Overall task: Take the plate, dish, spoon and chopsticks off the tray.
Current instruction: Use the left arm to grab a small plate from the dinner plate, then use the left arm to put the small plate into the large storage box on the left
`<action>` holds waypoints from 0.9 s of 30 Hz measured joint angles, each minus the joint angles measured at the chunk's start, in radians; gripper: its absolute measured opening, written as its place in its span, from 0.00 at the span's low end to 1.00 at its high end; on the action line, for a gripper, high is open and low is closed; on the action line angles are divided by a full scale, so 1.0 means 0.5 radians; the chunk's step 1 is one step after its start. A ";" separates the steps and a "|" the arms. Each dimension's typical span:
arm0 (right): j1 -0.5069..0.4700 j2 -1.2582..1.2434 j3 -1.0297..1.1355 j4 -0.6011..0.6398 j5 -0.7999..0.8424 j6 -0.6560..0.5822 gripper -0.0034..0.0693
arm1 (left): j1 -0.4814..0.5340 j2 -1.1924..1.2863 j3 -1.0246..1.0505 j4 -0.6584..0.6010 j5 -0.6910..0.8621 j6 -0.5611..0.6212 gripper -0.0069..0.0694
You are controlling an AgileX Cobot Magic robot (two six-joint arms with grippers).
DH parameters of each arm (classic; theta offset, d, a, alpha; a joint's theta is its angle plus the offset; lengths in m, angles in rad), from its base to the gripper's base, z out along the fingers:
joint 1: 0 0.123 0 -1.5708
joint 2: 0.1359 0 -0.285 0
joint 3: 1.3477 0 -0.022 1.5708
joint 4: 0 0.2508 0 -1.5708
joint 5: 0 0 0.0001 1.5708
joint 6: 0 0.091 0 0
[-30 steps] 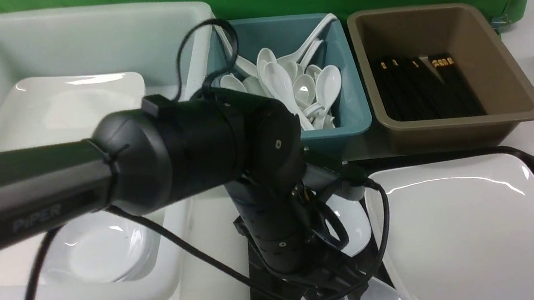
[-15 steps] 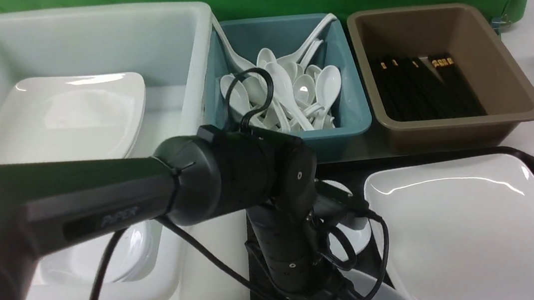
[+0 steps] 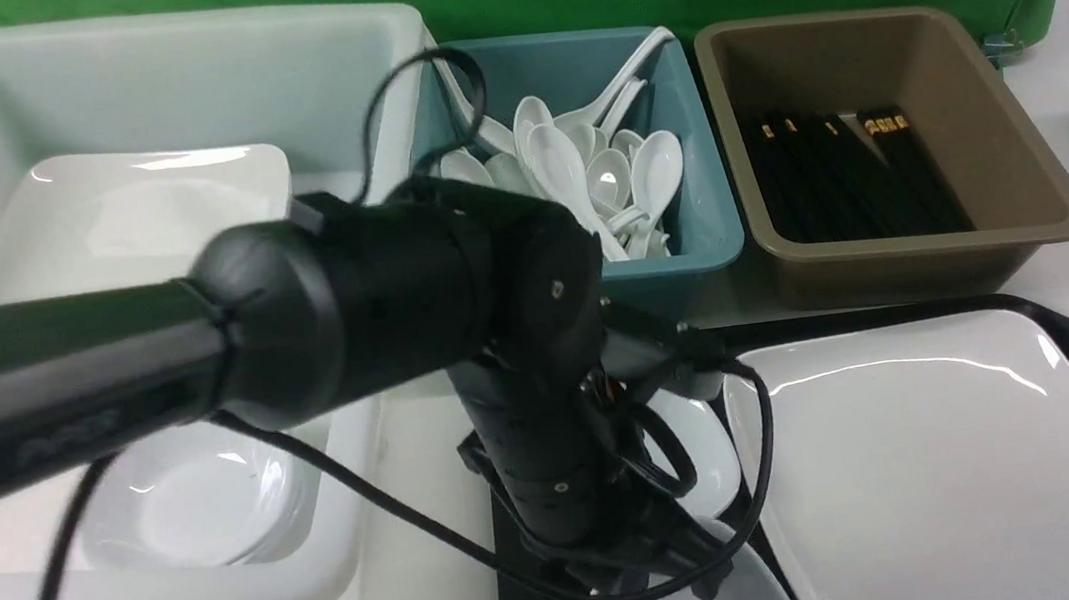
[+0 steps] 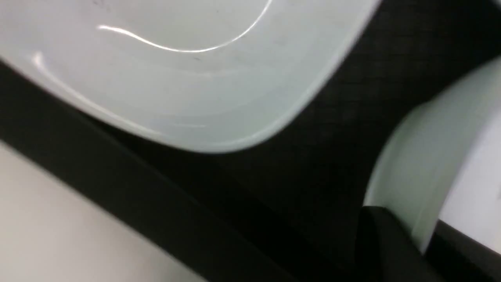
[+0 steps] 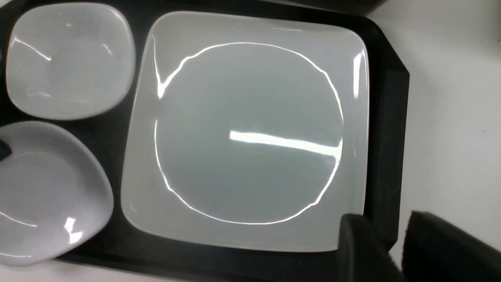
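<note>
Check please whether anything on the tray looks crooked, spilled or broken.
Nothing is spilled or broken. One thing stands out: the near dish looks tilted, its edge over the rim of the tray, with the left gripper on its rim. The plate lies flat.

Left wrist view: blur is softening every outline. The left gripper (image 4: 430, 235) is clamping the rim of the held dish (image 4: 426, 164), but the bottom edge is cropping both fingers (image 4: 383, 243) and the right edge is cropping that dish. Front view: the left arm (image 3: 344, 302) is hiding the far part of the held dish, but the fingertips are showing. The second dish (image 3: 713, 451), just beyond the fingers, is showing only partly. The plate (image 3: 947, 474), beside the fingers, is running off the bottom edge. Right wrist view: the bottom edge is cropping the right gripper (image 5: 387, 227), whose fingers are standing apart.
</note>
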 joint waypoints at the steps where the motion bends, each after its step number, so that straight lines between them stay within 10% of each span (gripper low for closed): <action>1: 0.000 0.000 0.000 0.000 0.000 0.000 0.34 | 0.016 -0.126 -0.004 0.002 0.008 -0.013 0.11; 8: 0.000 0.000 0.000 0.000 -0.006 0.000 0.34 | 0.306 -0.595 -0.050 -0.089 0.007 -0.021 0.11; 20: 0.000 0.000 0.000 0.000 -0.021 0.000 0.34 | 1.905 -1.019 0.372 -0.489 -0.013 0.202 0.11; 27: 0.000 0.000 0.000 0.000 -0.024 0.000 0.34 | 2.076 -0.862 0.747 -0.621 -0.342 0.416 0.12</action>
